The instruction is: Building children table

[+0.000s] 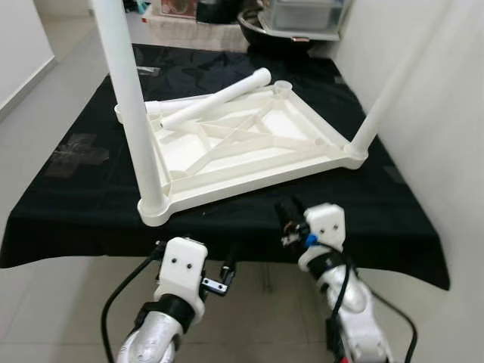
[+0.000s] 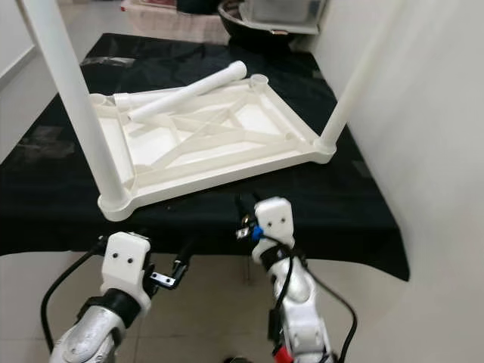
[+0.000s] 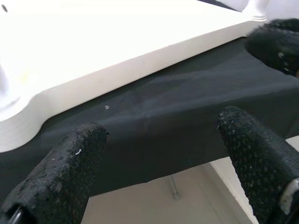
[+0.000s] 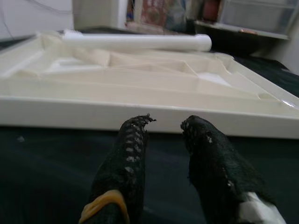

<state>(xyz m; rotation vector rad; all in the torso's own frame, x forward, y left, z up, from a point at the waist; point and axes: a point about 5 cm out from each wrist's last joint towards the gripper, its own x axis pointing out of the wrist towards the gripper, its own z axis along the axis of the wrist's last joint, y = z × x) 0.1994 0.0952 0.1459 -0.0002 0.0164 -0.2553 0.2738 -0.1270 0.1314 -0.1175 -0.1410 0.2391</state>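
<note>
On black cloth [image 1: 91,204], ribbed white tabletop [image 1: 249,147]

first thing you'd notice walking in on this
The white upside-down table top lies on a black cloth, its ribbed underside facing up. Two white legs stand upright in its near corners, one on the robot's left and one on its right, while loose legs lie across the far side. Both grippers hover at the cloth's near edge, the left gripper open, the right gripper slightly parted, empty.
</note>
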